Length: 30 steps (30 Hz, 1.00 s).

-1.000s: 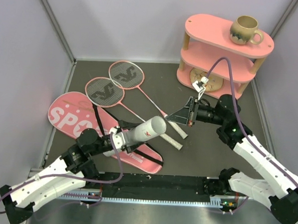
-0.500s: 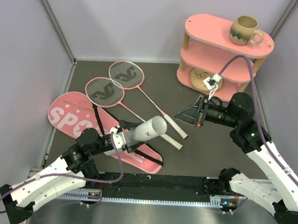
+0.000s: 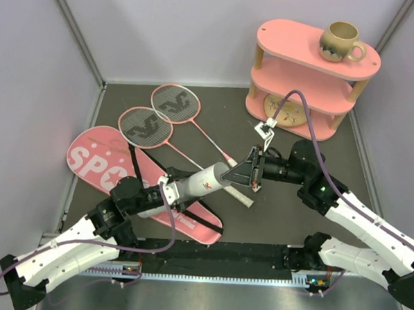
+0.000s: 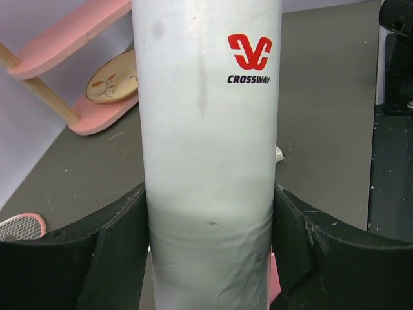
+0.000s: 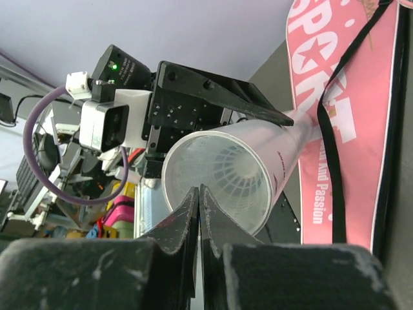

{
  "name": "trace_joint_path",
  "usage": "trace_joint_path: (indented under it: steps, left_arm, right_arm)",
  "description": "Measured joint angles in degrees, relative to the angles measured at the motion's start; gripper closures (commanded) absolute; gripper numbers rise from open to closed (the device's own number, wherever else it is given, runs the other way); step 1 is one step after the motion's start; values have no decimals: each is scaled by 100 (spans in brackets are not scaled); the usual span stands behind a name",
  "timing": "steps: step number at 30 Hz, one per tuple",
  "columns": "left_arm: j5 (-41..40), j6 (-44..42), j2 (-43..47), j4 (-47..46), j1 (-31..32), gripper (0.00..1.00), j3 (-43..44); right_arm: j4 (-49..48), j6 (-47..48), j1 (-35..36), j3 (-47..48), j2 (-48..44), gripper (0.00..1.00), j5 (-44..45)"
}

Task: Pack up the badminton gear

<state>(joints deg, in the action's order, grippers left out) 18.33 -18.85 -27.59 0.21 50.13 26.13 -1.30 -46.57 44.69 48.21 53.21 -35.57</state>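
Right wrist view: one shuttlecock [image 5: 235, 169] sits inside the tube [image 5: 287, 152] clenched by the left fingers [image 4: 122, 232]. The right fingers [image 5: 174, 226] are pinched together, empty, at its mouth. Rackets [image 3: 175, 103] and bag [image 3: 99, 160] lie beyond, unpacked.

White arm shells [image 3: 360, 222], black joints [image 3: 309, 160], purple cables [image 5: 26, 137], black right tool [image 5: 198, 194]

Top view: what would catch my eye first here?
Mid-table, the left arm clamps a white tube in its jaws, and the right arm holds shut jaws at the tube's open mouth. A pink bag lies at the near left with two rackets behind it. A pink shelf carrying a mug stands at the far right.
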Motion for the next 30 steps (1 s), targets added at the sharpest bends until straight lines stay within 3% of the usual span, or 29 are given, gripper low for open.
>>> trace_joint_path:
  steps: [3,4,5,7,8,13,15,20,25,30]
  left_arm:
    - [-7,9,7,-31,4,92,0]
    - [0,33,7,-74,13,93,0]
    - [-7,61,7,-131,22,93,0]
    - [-116,146,7,-256,26,92,0]
    - [-203,236,7,-319,28,92,2]
    - [-1060,903,-267,-155,33,92,542]
    - [-1394,1279,-516,17,33,92,1056]
    - [-2127,2741,-1005,232,33,91,2367]
    - [-2481,4354,-966,-413,33,88,2218]
    - [-2706,5101,-1095,-745,22,87,1867]
  right_arm:
    - [437,232,70,210,-81,100,271]
    - [682,369,68,356,-105,95,398]
    - [874,487,63,487,-142,79,518]
    - [1403,754,-7,809,-282,63,918]
    - [1626,929,-70,933,-415,47,1121]
    - [2391,1731,-258,1108,-1123,7,2004]
    - [2514,2011,-258,1106,-1178,2,1956]
    - [2225,2334,120,861,-715,1,1714]
    - [1561,2430,901,693,240,1,1633]
    - [1215,2470,1185,695,769,1,1567]
